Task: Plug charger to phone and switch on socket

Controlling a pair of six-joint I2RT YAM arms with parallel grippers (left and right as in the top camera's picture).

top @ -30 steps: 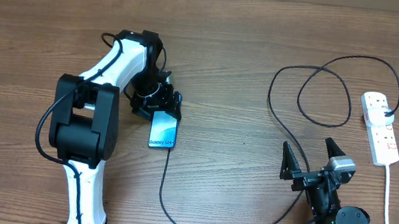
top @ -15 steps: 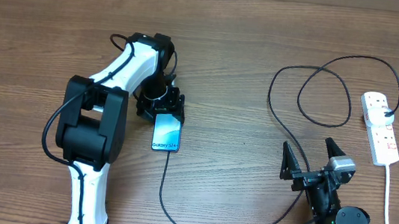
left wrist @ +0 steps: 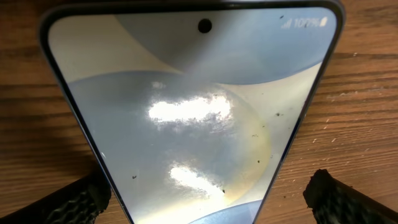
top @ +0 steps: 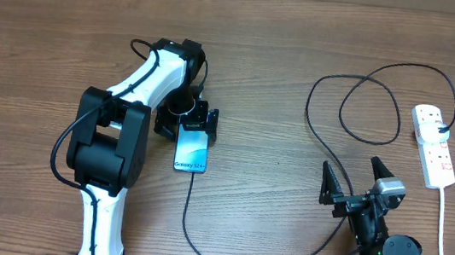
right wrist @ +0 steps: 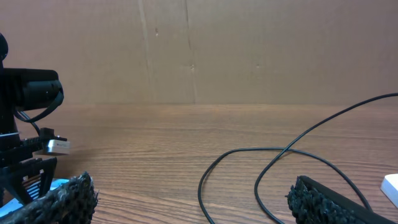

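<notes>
Right gripper [top: 350, 164]: lower right of the overhead view; we see the jaws spread wide with nothing held.
Charger [top: 187, 196]: meets the phone's lower edge, sweeps along the bottom, then loops up to the upper right.
Phone [top: 191, 151]: left of centre, flat on the table [top: 290, 32], screen up.
Left gripper [top: 186, 130]: at the phone's top end, fingers [left wrist: 74, 202] wide either side of it, no grip.
Socket [top: 434, 147]: upper right edge, black plug in it.

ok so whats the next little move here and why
Probably lift the left gripper straight up off the phone: its jaws stand open either side of its top end, and the charger seems to run into its lower edge. The socket lies nearer the open right gripper.
</notes>
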